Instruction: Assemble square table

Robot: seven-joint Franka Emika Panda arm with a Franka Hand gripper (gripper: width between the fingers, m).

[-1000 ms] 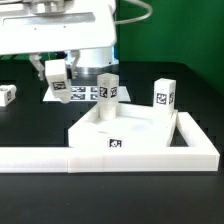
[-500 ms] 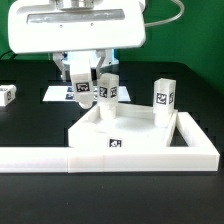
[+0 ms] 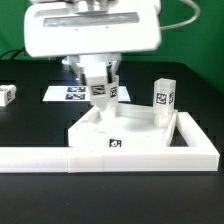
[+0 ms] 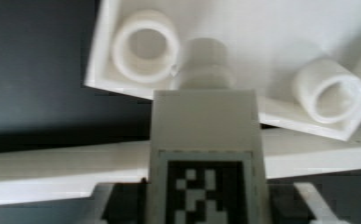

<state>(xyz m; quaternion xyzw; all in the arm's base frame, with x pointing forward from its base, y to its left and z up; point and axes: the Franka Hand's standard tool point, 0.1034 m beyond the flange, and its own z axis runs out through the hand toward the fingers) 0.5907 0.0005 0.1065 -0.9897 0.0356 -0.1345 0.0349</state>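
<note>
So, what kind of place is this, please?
Probably a robotics lab bench rather than a workshop. A black table stands before a plain green backdrop, the marker board lies on the table, and a robot gripper holds a white tagged leg.

Supported directly on the black table (image 3: pixel 30 125): the white square slab (image 3: pixel 90 140), seated against the inner corner of the long L-shaped barrier (image 3: pixel 40 157); the marker board (image 3: pixel 62 93) farther back; one loose tagged leg (image 3: pixel 8 95) at the exterior view's left edge.
</note>
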